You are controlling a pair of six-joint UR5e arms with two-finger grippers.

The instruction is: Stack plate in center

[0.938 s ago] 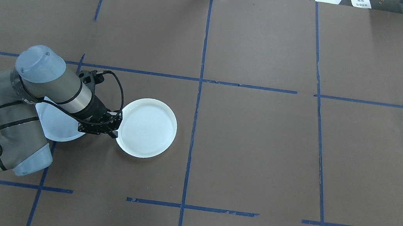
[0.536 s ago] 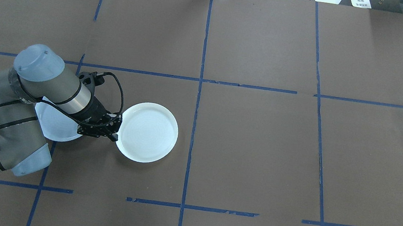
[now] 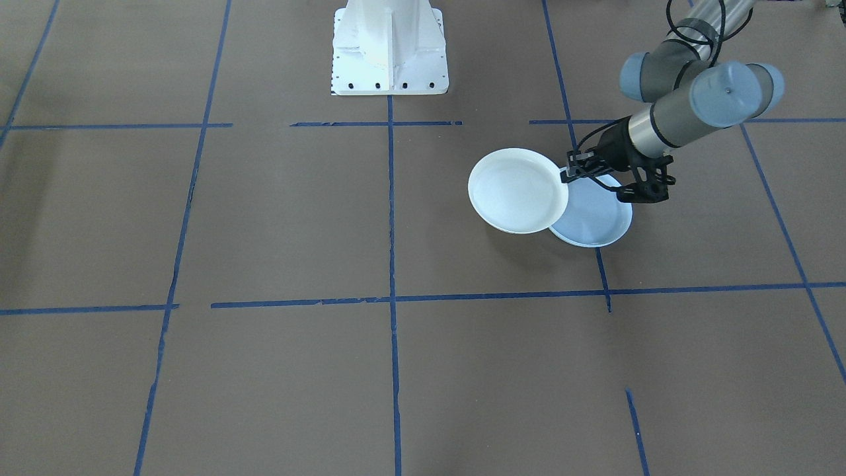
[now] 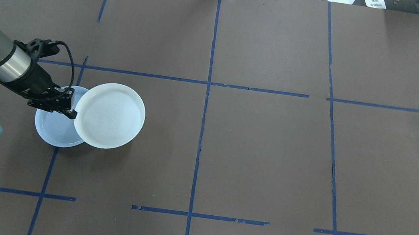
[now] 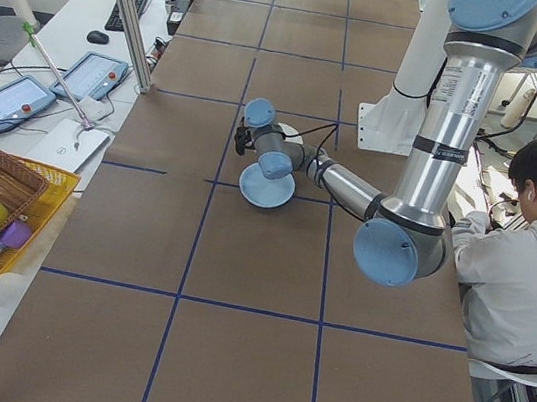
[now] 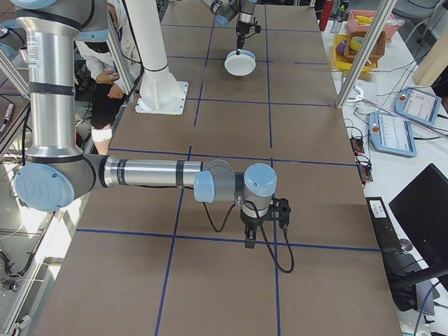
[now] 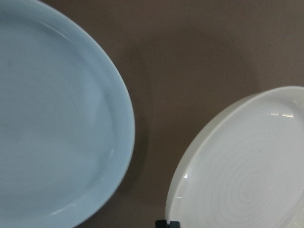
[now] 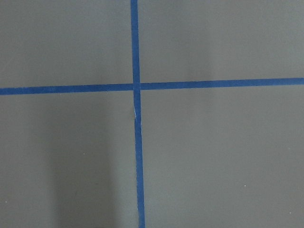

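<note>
Near robot base [image 3: 389, 49]: right arm seen only in exterior right view, right end effector [image 6: 250, 241] pointed down over blue tape lines [image 8: 137, 142] on counter [image 4: 262, 148]; spread or pressed together cannot be told.

Further out, on robot's left side: pale blue plate [image 4: 50, 131] is laid flat on counter, plain inside. White plate [image 4: 109, 115] w/ faint rings [image 7: 251, 190] is pinched at its rim by left end effector [image 4: 71, 112], carried above counter, approx level. In overhead view the white plate overlaps the blue plate's edge; in left wrist view a gap of brown counter is seen betw. the two rims, so they are not touching.

Robot base side: seated person [image 5: 516, 268] seen at counter edge in exterior left view.
</note>
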